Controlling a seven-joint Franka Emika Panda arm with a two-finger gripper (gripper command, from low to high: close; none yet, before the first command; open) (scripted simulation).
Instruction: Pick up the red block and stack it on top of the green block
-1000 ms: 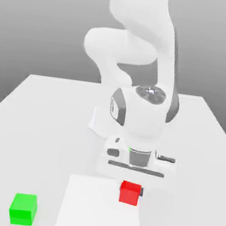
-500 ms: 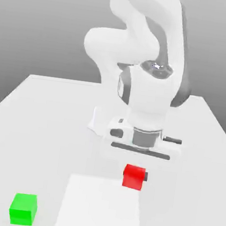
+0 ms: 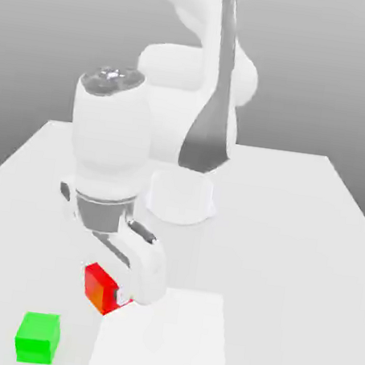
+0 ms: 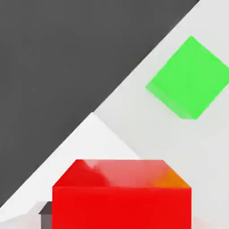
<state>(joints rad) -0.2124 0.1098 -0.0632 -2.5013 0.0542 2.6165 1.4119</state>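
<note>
The red block (image 3: 95, 283) hangs tilted a little above the table, and my gripper (image 3: 108, 294) is shut on it. In the hand view the red block (image 4: 120, 197) sits close to the camera, with a dark fingertip (image 4: 44, 208) beside it. The green block (image 3: 37, 337) rests on the table near the front edge, at the exterior view's left. It lies below and slightly left of the held block, apart from it. The hand view shows the green block (image 4: 188, 78) on the pale table near the table's edge.
A brighter white square patch (image 3: 173, 339) lies on the table to the right of the held block. The arm's round base (image 3: 182, 199) stands mid-table behind it. The table's front edge runs just below the green block.
The arm has lifted the red block off the white patch. It has swung to the exterior view's left with the block in its grip, ending above and to the right of the green block, not yet over it.
</note>
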